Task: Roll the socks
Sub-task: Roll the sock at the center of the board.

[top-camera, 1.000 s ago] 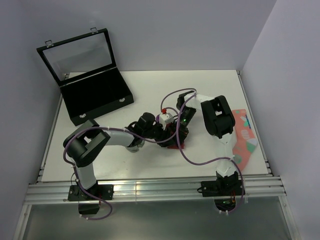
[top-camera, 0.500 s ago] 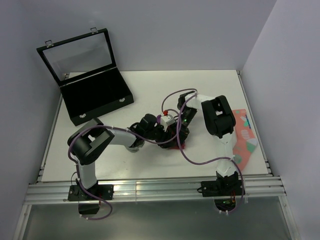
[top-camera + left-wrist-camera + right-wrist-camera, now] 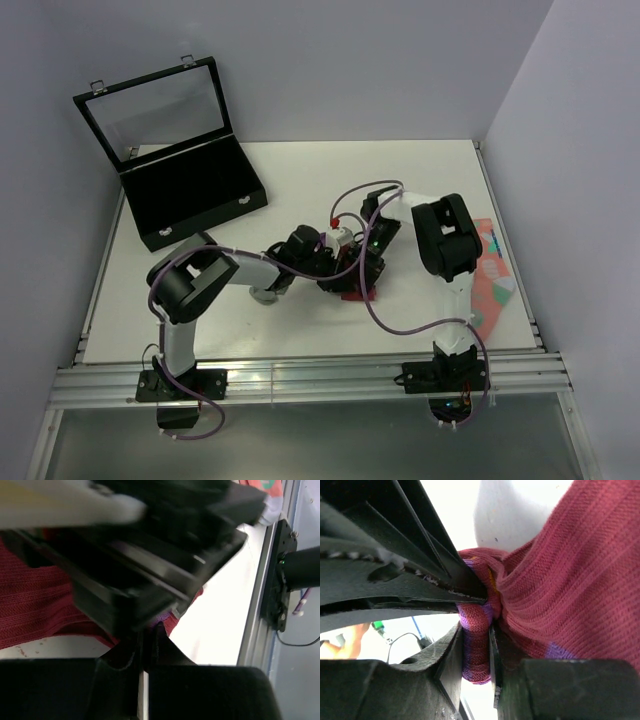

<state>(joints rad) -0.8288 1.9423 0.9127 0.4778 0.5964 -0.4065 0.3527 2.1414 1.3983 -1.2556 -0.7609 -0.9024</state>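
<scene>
In the top view a magenta-red sock (image 3: 357, 294) lies mid-table, mostly hidden under both grippers, which meet over it. My right gripper (image 3: 362, 268) is shut on a rolled fold of that sock; in the right wrist view the red and purple fold (image 3: 476, 650) sits squeezed between the two fingers of the right gripper (image 3: 476, 656). My left gripper (image 3: 333, 270) comes in from the left. Its jaws are shut in the left wrist view, the left gripper (image 3: 148, 632) having its tips at the sock's (image 3: 35, 610) red and purple edge. Its black fingers (image 3: 420, 565) press into the same fold.
A salmon-pink sock with teal and white patches (image 3: 492, 282) lies at the table's right edge, partly under the right arm. An open black case with a glass lid (image 3: 190, 195) stands at the back left. A metal rail (image 3: 300, 378) runs along the near edge.
The left gripper has closed from half open and its arm has pushed a little to the right. The right gripper has shifted slightly right, still holding the fold.
</scene>
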